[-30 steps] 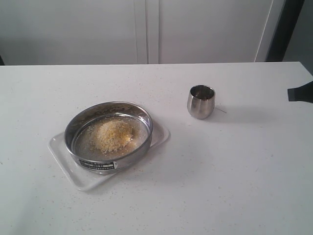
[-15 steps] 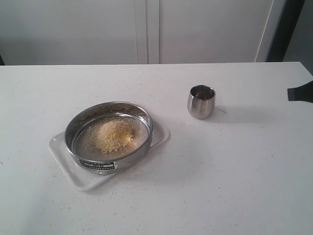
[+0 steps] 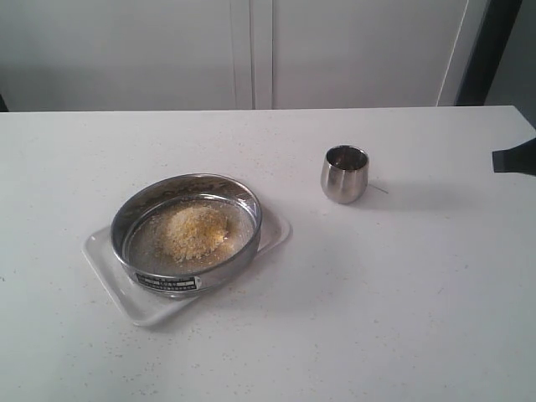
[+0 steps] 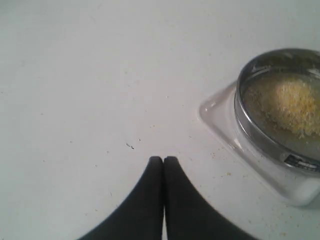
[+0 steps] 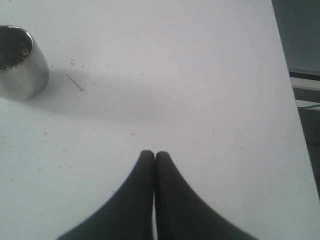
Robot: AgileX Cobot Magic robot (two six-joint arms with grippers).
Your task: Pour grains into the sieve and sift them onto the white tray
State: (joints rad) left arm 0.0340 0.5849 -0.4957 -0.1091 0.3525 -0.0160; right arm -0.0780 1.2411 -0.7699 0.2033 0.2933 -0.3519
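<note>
The round steel sieve [image 3: 186, 233] rests on the white tray [image 3: 113, 280] at the table's left of centre, its black label plate facing the front. A heap of yellow and off-white grains [image 3: 193, 230] lies on its mesh. The left wrist view shows the sieve [image 4: 250, 125], the grains [image 4: 290, 102] and the tray [image 4: 220, 117] off to one side of my left gripper [image 4: 163, 160], which is shut on nothing above bare table. My right gripper [image 5: 154, 154] is shut and empty too, well away from the sieve. Neither gripper's fingers show in the exterior view.
A small rounded steel cup [image 3: 344, 173] stands upright to the right of the sieve, also seen as the cup [image 5: 20, 62] in the right wrist view. A dark piece of the right arm [image 3: 515, 157] pokes in at the right edge. Stray grains speckle the table [image 3: 352, 293].
</note>
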